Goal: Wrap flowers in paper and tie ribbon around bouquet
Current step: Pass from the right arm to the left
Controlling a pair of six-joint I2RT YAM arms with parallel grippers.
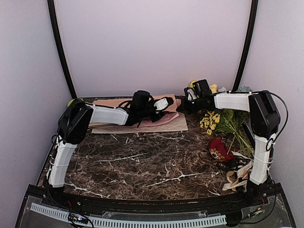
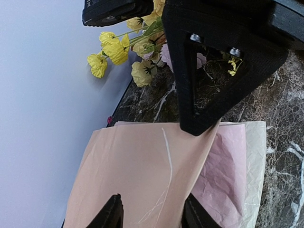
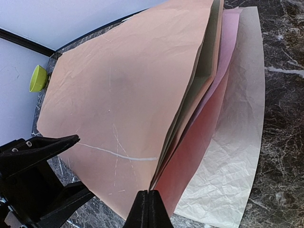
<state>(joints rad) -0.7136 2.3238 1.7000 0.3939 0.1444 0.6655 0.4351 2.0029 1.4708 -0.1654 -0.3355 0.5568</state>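
The paper (image 3: 118,95), peach-pink face up, lies at the back of the surface (image 1: 142,161) as the top sheet of a fanned stack. One edge of it, the one toward the right arm (image 1: 232,100), is raised off the sheets beneath. The right jaws, pressed together, pinch that edge. A thin white crease line runs across the peach face. Beneath the raised edge show a pink sheet (image 3: 194,156) and a wide beige sheet (image 3: 237,142) that lies flat on the marble.

The left jaws stand spread over the peach face with nothing between them, pointing toward the right jaws; whether their tips touch the sheet cannot be told. The left arm (image 1: 107,114) reaches over the stack from the left.

The flowers (image 1: 210,121), yellow blossoms on green stalks, lie on the surface just right of the stack, below the right arm and apart from the paper. Nearer the right base lie a red object (image 1: 218,149) and some cream ribbons (image 1: 237,178). A yellow-green round thing (image 3: 38,78) sits at the stack's far left corner.
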